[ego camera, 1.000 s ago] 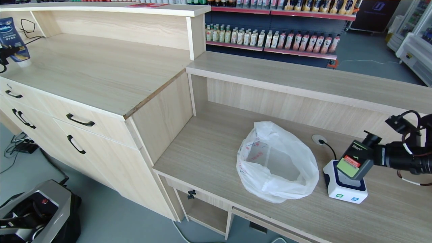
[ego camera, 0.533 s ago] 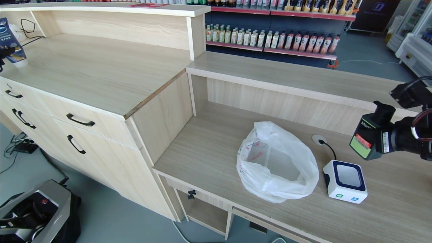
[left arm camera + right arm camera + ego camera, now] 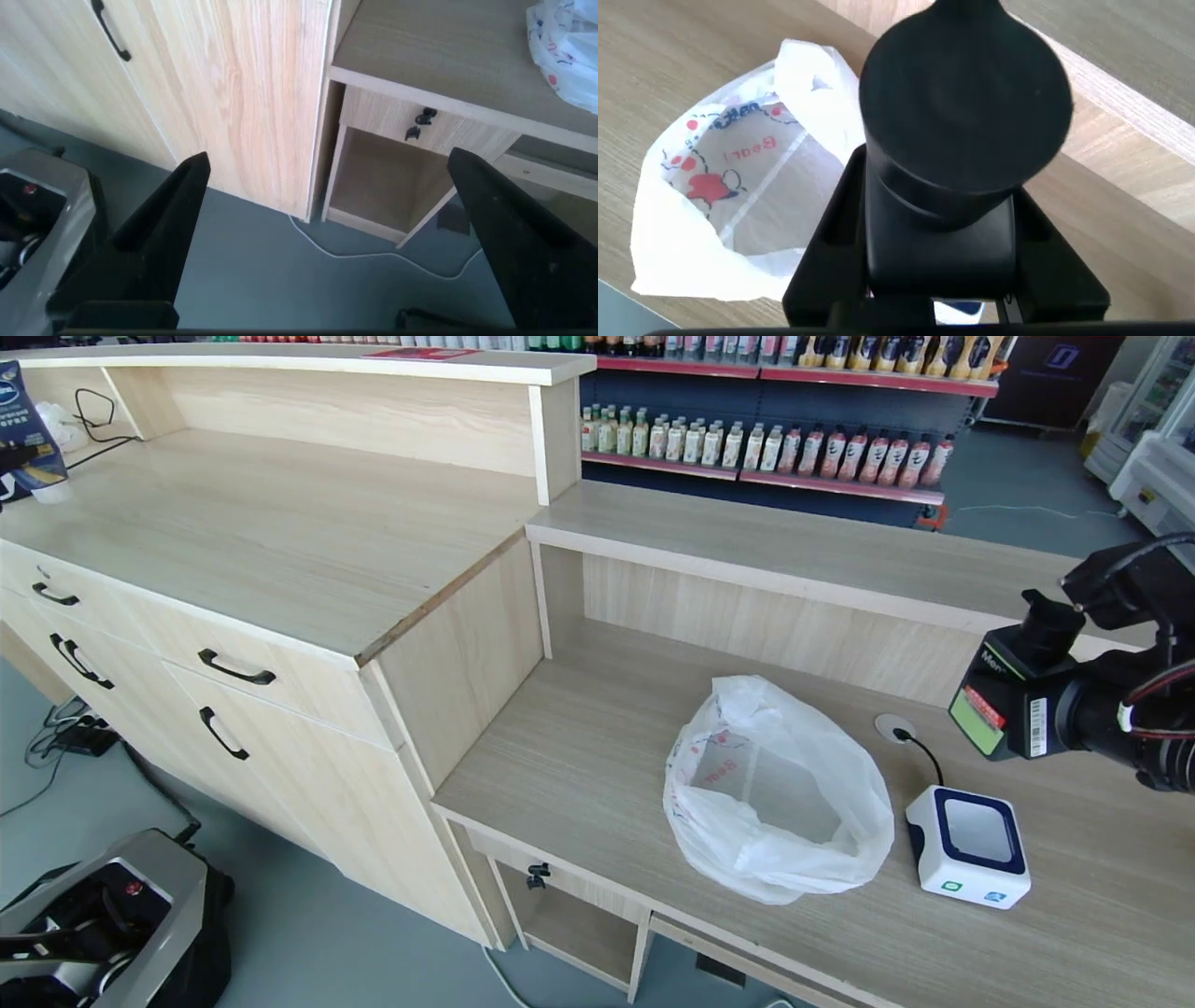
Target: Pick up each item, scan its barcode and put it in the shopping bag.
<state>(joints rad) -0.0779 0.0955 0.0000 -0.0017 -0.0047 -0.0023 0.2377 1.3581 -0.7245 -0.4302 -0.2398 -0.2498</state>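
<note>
Left wrist view looks past the left gripper (image 3: 327,163), whose two dark fingers stand wide apart with nothing between them, in front of the counter and above the grey floor. On the lower counter (image 3: 579,756) sits the white scanner (image 3: 971,845) with its dark-framed window facing up; a black cable (image 3: 924,756) runs from it back to a round port in the worktop. Just beside the scanner, toward the robot's left, the shopping bag (image 3: 780,793) lies with its mouth gaping upward, white with red print.

Above and a little beyond the scanner, off to its right, the right gripper (image 3: 1060,728) is clamped on a dark bottle (image 3: 1004,705) with a black cap. The bottle is tilted in the air, cap up and away, and clear of both the scanner and the counter. Its green and red label faces the bag side, and a barcode strip shows next to the fingers. From the right wrist camera the bottle's cap (image 3: 962,140) looms over the bag (image 3: 738,187).

Farther back, a blue tube (image 3: 23,429) is held by another gripper at the far left end of the upper counter (image 3: 280,541). Behind the counter, store shelves (image 3: 756,443) carry rows of bottles.
</note>
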